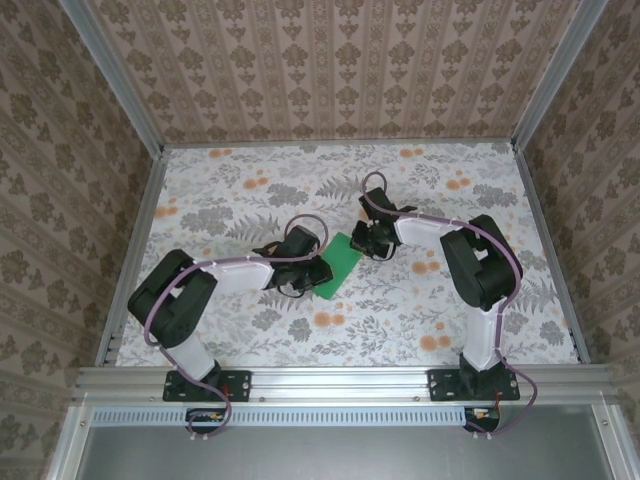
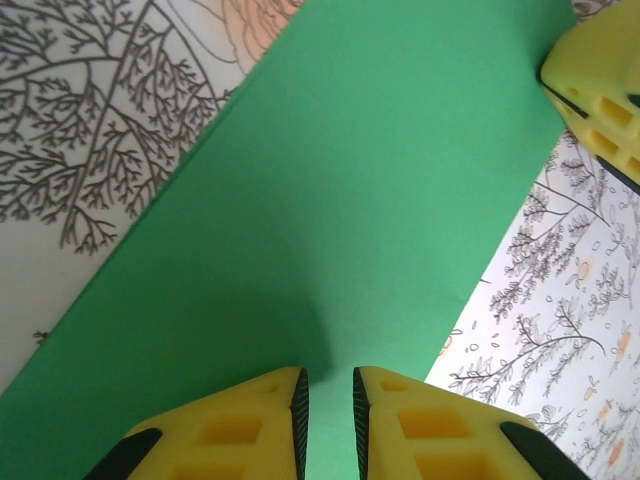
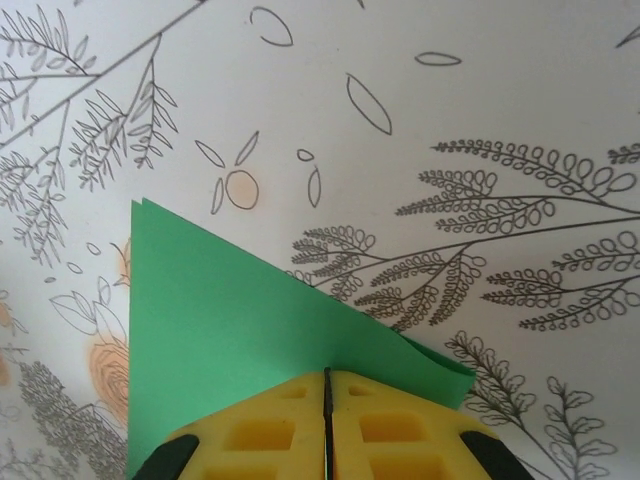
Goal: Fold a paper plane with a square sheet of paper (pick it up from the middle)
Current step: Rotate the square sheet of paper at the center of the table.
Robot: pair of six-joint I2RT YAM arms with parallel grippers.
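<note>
While the right gripper [image 3: 327, 378] clamps its yellow fingers on one corner of the doubled-over square sheet of paper [image 3: 230, 320], the left gripper [image 2: 328, 385] sits over the sheet's middle, fingers a slit apart, mid-table on the floral tablecloth [image 1: 250, 190].

A bright green sheet of paper [image 1: 338, 265], folded over into a long strip with two layered edges, lies slanted near the middle of the flowered table [image 1: 250, 200].

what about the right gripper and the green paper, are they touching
Touching. In the right wrist view the right gripper has its shut fingertips set straight against the folded green paper, with no gap showing between them.
</note>
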